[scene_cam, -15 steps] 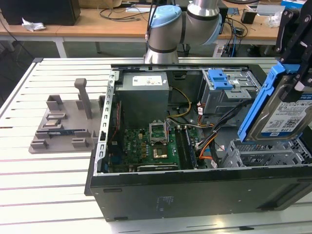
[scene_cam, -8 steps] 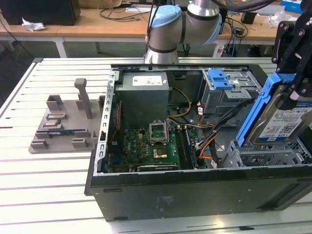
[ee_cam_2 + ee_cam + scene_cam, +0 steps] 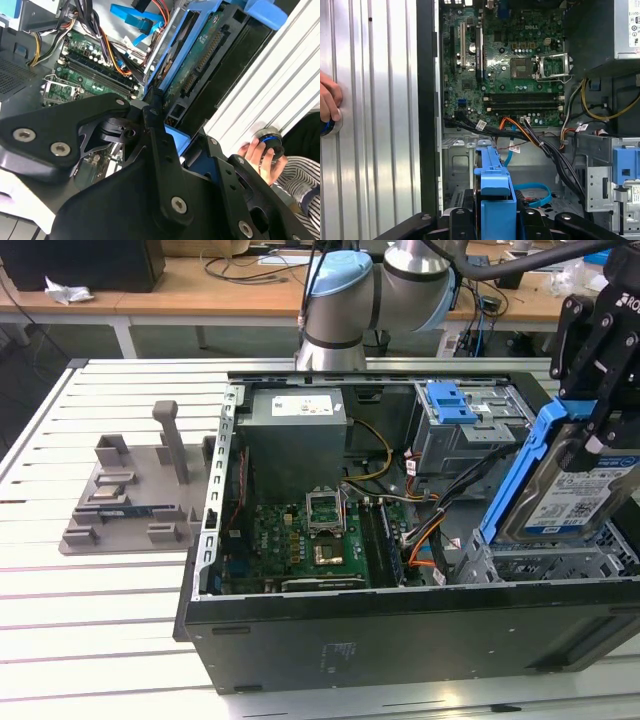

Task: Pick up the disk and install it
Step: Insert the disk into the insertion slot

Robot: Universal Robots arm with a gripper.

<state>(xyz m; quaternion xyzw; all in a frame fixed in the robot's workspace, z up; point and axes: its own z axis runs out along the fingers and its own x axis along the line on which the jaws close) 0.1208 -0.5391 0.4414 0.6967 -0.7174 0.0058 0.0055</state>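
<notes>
At the exterior view's left I note a grey plastic fixture block on the slatted aluminium table. At centre lies the open black metal computer case, its green motherboard exposed and a blue plastic latch bracket behind. At the right, the black gripper has its jaws pinching the upper end of the flat silver metal disk in its blue carrier. The disk is steeply tilted over the case's grey metal drive cage. In the first wrist view a person's hand rests on the table outside the case.

Silver metal disk, paper label, glossy blue plastic carrier; matt black metal case; ribbed pale metal table.
</notes>
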